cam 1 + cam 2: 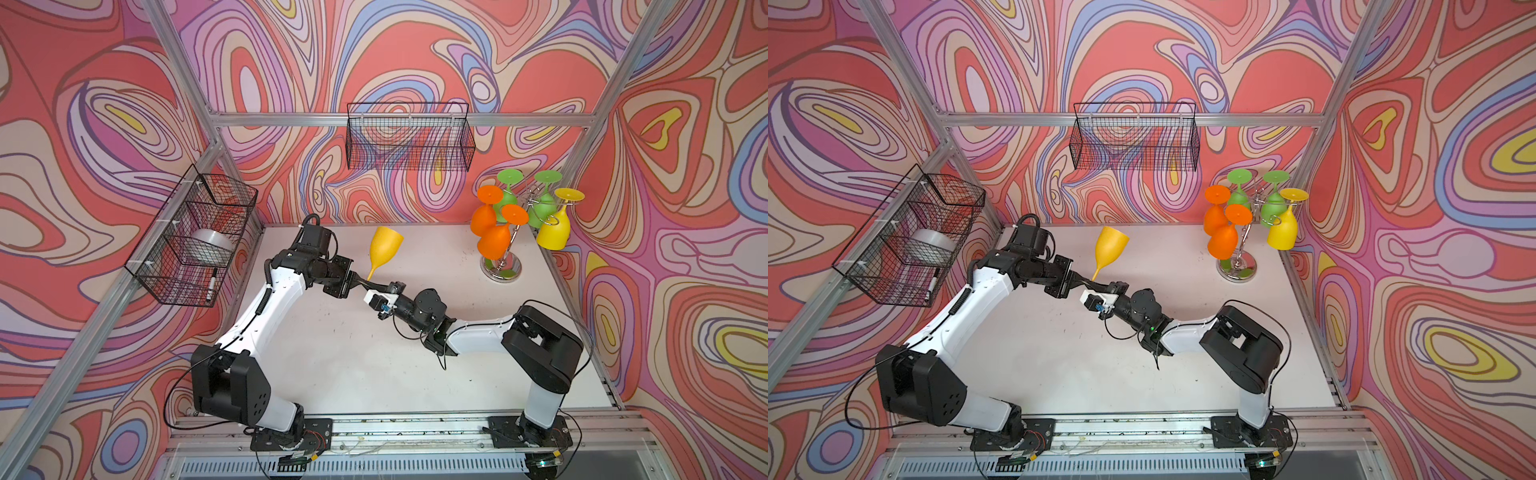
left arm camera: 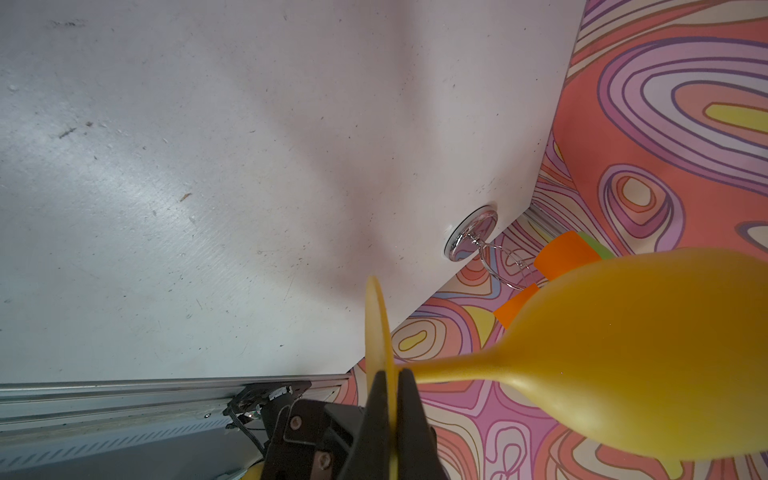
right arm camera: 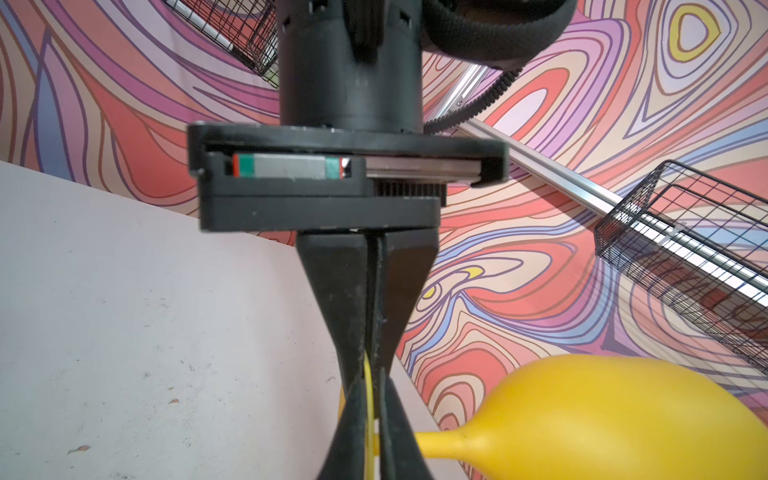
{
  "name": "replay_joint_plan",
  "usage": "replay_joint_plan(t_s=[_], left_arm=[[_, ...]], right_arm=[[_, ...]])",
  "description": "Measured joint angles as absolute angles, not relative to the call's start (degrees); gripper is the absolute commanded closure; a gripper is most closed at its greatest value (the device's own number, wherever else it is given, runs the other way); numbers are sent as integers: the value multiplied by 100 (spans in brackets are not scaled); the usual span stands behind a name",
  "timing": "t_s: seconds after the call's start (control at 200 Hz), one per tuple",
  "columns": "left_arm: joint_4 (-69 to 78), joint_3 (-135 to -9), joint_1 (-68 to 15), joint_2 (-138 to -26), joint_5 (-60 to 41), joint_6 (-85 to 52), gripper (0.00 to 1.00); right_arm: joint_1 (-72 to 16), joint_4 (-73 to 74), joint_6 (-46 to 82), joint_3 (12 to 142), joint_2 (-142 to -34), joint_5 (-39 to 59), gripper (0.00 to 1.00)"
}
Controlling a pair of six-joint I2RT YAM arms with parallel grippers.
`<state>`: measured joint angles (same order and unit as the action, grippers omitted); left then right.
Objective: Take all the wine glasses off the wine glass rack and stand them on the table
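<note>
**One wine glass [image 1: 384, 249] off the rack [image 1: 501, 272]**

Held tilted above the white, scuffed table [image 1: 332, 353], its foot is pinched by the left gripper [image 2: 388, 374]. The right gripper [image 3: 371, 415] has its jaws slightly parted around that foot. Five more glasses [image 1: 492, 241] hang from the rack in the far right corner. Swirl-patterned walls [image 1: 124, 124] enclose everything.

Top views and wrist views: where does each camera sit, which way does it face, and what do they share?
Top views: high above the arm bases, looking down at the table, the left arm, the right arm and the wine glass rack.
Left wrist: behind the left gripper, looking across the table to the rack; the gripper pinches the foot of the yellow wine glass.
Right wrist: behind the right gripper, facing the left gripper head-on.
Shared: all show the glass.
</note>
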<state>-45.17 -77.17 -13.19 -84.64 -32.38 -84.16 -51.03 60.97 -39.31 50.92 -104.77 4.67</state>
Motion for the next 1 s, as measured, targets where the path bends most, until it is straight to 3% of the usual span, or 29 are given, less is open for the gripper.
replay_joint_plan(t_s=[0.125,0.21,0.566,0.997], left_arm=[[-4431,-7500,-1197,-8342,-3177,-8420,100],[-4195,-7223,-1107,-8193,-3166,-8436,100],[-3087,-6335,-823,-7994,-3151,-8313,100],[-858,-5271,-814,-8020,-3269,-8117,100]], right_arm=[[-5107,6075,-3785,5087,-10405,416,57],[-5122,5898,-3586,5037,-10232,397,52],[-5266,4510,-2287,4993,-9026,163,48],[-5269,1820,-628,5555,-8488,-672,46]])
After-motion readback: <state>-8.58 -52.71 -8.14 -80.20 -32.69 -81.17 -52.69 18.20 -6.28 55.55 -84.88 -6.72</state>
